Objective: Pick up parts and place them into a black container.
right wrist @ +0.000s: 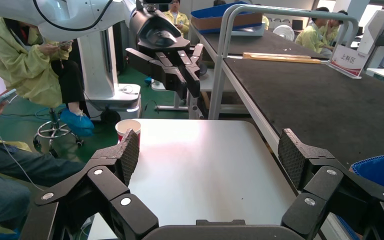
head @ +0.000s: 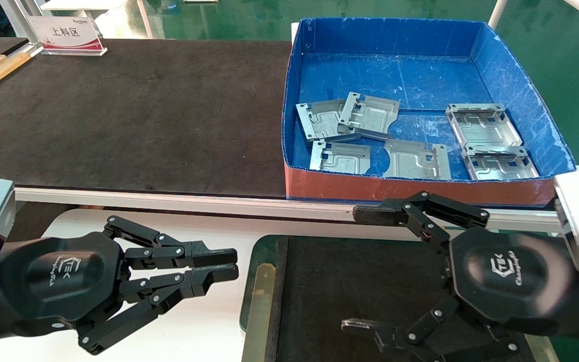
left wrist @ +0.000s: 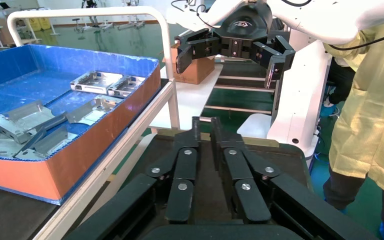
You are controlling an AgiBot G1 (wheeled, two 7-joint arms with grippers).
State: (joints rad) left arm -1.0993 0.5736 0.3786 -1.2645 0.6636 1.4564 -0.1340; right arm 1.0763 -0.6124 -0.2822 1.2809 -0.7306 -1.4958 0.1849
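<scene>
Several shiny metal parts lie in the blue box (head: 520, 85); among them one (head: 342, 157) is near the front wall, one (head: 370, 114) leans on another, and one (head: 483, 125) is at the right. They also show in the left wrist view (left wrist: 20, 120). The black container (head: 249, 261), with green rim and brass strip, sits in front of the box with nothing on its visible floor. My right gripper (head: 357, 269) is open wide and empty over the container. My left gripper (head: 234, 265) is shut and empty over the white table, left of the container.
The long black-surfaced table (head: 143, 115) runs behind, with a sign (head: 66, 32) at its far left. The white table (right wrist: 200, 165) carries a paper cup (right wrist: 129, 127) at its far corner. People sit around the station.
</scene>
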